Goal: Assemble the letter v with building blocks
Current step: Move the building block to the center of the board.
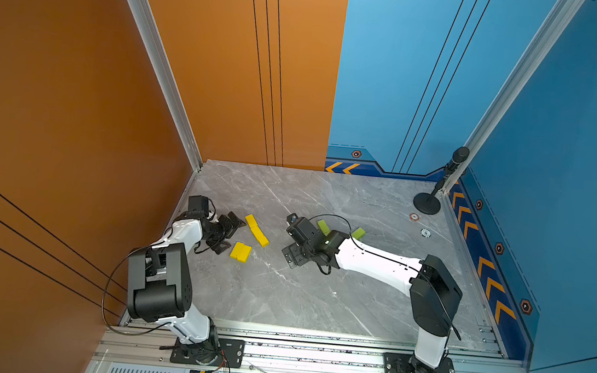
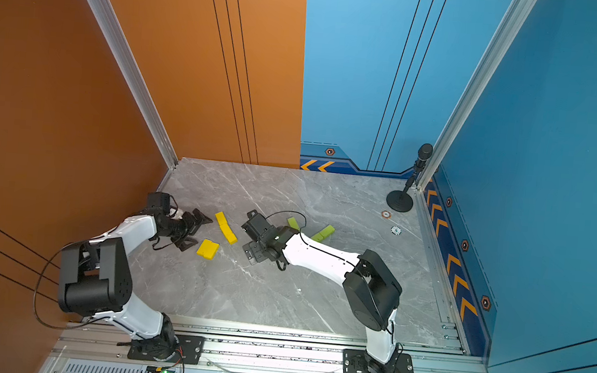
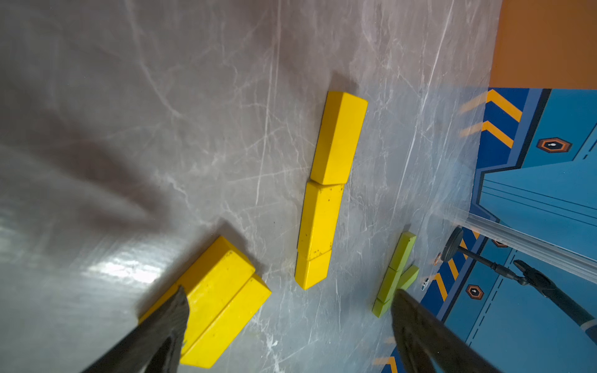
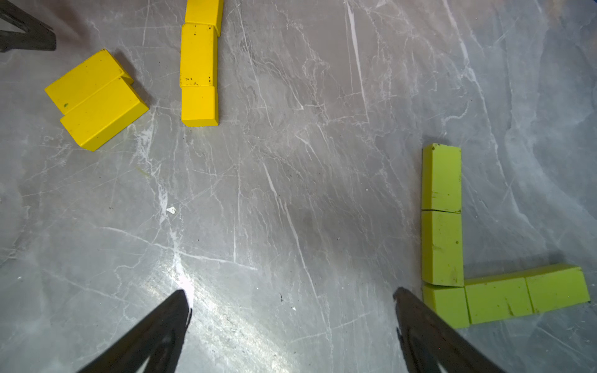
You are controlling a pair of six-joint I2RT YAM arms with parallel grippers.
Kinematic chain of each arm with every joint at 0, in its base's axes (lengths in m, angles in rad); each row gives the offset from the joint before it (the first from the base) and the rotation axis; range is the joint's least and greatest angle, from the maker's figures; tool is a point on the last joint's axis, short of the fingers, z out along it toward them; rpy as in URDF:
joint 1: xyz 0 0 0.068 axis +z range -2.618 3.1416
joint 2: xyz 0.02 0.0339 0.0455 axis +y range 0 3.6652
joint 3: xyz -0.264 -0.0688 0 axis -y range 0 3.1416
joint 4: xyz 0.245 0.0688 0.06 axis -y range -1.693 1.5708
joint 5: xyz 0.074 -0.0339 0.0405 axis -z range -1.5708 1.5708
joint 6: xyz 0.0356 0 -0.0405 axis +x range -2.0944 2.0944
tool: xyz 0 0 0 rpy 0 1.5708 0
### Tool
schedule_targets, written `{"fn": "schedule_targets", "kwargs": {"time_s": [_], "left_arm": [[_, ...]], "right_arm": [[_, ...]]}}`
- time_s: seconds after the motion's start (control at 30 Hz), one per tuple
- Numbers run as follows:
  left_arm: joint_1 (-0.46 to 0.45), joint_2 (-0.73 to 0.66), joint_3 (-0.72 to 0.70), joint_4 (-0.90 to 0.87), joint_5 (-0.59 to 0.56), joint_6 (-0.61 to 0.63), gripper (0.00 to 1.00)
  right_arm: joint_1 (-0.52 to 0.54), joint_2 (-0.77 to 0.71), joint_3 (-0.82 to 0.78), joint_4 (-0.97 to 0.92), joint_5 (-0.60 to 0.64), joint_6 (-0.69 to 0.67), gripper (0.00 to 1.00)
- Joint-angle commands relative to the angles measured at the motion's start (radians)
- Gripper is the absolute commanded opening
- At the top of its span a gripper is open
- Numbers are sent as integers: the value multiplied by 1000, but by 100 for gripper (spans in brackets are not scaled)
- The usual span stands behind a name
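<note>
Three yellow building blocks lie end to end in a slanted row (image 1: 257, 231) (image 2: 226, 228) (image 3: 323, 193) (image 4: 198, 64). Two more yellow blocks (image 1: 240, 252) (image 2: 208, 249) (image 3: 223, 300) (image 4: 97, 100) lie side by side nearer the front. Lime-green blocks form a corner shape: one arm (image 4: 442, 213) (image 1: 323, 227) and another (image 4: 517, 297) (image 1: 358, 233), partly hidden under the right arm in both top views. My left gripper (image 1: 232, 235) (image 3: 289, 292) is open, just left of the yellow pair. My right gripper (image 1: 286, 241) (image 4: 290, 292) is open over bare table, one fingertip beside the green corner cube.
A black microphone stand (image 1: 428, 202) occupies the far right corner of the grey marble table (image 1: 316, 299). Two small discs (image 1: 414, 216) (image 1: 425, 233) lie near it. Orange and blue walls close in the left, back and right; an aluminium rail (image 1: 311, 354) runs along the front.
</note>
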Motion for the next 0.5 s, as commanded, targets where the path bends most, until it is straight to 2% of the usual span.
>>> {"fn": "schedule_targets", "kwargs": {"time_s": [0.0,0.2,0.47], "left_arm": [[22,16,-20,108,27,-20,98],[8,90,-40,261,43,-97,98],[-13,82,-90,299,51,-128,98]], "right_arm": [[-3,-29,-20,28,13,30,100],[-1,-24,-16,31,11,34,100],[0,-30,-23,27,24,35,100]]}}
